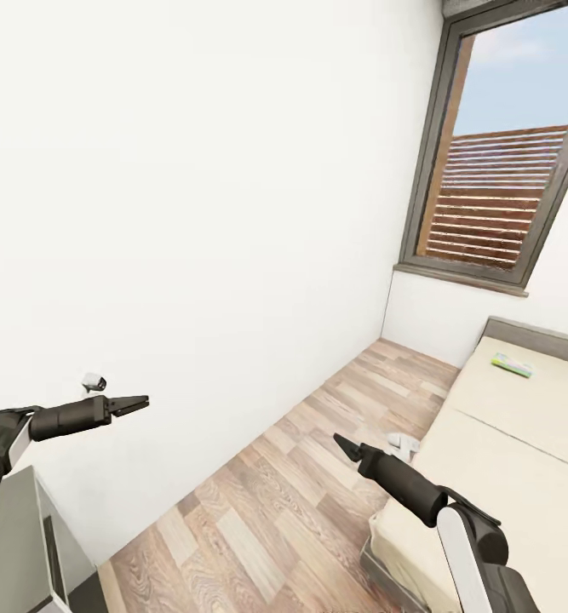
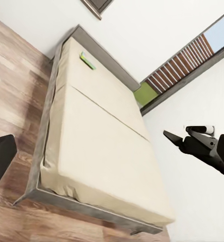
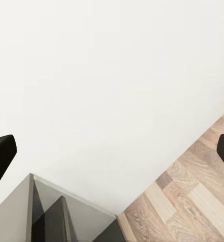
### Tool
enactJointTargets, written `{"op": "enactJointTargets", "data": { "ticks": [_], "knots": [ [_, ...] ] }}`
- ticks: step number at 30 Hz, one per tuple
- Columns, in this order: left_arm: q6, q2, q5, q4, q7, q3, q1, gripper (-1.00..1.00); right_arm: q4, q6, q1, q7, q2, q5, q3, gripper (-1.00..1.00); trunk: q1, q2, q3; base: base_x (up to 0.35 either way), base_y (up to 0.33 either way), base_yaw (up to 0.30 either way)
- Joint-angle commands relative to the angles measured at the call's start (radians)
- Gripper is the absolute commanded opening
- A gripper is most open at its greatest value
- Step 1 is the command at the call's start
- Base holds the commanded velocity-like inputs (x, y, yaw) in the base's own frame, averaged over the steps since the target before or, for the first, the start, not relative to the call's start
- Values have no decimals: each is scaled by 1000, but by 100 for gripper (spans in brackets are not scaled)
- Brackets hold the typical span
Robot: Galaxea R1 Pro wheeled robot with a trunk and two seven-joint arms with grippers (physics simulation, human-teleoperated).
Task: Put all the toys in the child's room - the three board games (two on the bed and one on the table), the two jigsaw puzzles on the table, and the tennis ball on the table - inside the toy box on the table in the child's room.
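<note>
A low bed (image 1: 505, 443) with a plain beige mattress and a grey headboard stands at the right, under the window. One flat green-and-white board game (image 1: 512, 365) lies on the mattress near the headboard; the left wrist view shows it too (image 2: 87, 60) on the bed (image 2: 101, 146). My left gripper (image 1: 143, 400) hangs in the air by the white wall, open and holding nothing. Above the wood floor, short of the bed's foot, my right gripper (image 1: 339, 441) is open and empty as well. The toy box, the table, the jigsaw puzzles and the tennis ball are out of view.
A grey cabinet (image 1: 15, 536) stands at the lower left against the wall. A strip of wood-plank floor (image 1: 301, 477) runs between wall and bed. A small white thing (image 1: 403, 442) shows beside my right gripper. A dark-framed window (image 1: 496, 196) is at the far end.
</note>
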Motion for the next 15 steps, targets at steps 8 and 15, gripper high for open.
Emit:
{"op": "enactJointTargets", "data": {
  "ticks": [8, 15],
  "knots": [
    [11, -11, -2, 0, -4, 1, -1, 100, 0, 10, -1, 4, 1, -4, -22, 100, 1, -2, -2, 0, 0, -285],
    [11, -15, -2, 0, -4, 0, 0, 100, 0, 10, -1, 4, 1, -4, -45, 100, 1, -2, -2, 0, 0, -285]
  ]
}}
